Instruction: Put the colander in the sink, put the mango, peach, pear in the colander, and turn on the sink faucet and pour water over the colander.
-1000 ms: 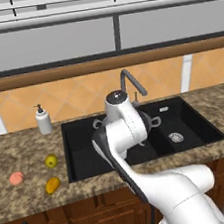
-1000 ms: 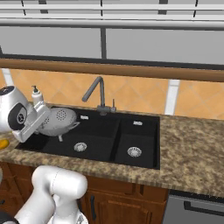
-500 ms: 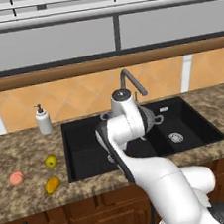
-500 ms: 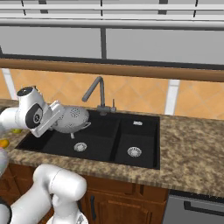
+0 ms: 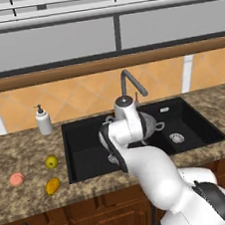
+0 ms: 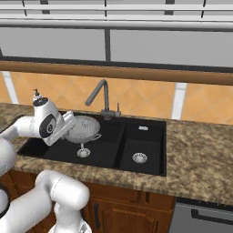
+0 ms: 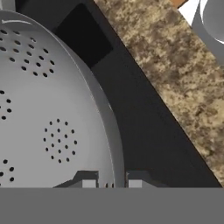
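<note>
Grey perforated metal colander point(image 7: 52, 113), rim pinched

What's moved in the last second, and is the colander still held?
The arm has carried the colander rightward, from the large basin's left end to above its drain, near the faucet. The tool stays shut on the colander's rim. The peach, pear and mango stayed on the counter.

Tool point(image 6: 69, 129) grips colander point(image 6: 84, 128) rim above sink point(image 6: 150, 136).
</note>
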Tool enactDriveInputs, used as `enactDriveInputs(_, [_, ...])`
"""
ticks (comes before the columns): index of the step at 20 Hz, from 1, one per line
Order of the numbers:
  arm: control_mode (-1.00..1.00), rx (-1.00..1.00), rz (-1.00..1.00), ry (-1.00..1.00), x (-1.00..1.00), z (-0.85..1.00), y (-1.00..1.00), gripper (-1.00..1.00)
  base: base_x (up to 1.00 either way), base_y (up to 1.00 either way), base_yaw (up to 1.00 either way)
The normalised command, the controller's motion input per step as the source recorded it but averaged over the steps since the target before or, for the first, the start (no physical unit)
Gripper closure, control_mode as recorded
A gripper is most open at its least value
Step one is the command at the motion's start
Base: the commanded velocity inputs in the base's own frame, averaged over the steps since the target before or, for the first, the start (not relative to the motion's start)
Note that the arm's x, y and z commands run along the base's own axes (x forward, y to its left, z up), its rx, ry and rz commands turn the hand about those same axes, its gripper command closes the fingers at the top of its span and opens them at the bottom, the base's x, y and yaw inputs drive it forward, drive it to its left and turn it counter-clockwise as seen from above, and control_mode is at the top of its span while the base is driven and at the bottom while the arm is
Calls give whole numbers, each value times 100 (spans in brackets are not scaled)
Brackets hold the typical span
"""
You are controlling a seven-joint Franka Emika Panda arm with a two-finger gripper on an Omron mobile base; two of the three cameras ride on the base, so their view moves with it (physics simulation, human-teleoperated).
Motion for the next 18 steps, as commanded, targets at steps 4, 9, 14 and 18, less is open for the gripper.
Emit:
enactDriveInputs(4, [-100, 0, -25, 0, 3, -48, 32, 100, 0, 0, 0])
enactDriveInputs(9, [-100, 2, -26, 0, 22, -35, 12, 100, 0, 0, 0])
enactDriveInputs(14, [-100, 6, -23, 11, 46, -20, 0, 100, 0, 0, 0])
enactDriveInputs(18, [-100, 6, -14, 29, 65, -6, 2, 100, 0, 0, 0])
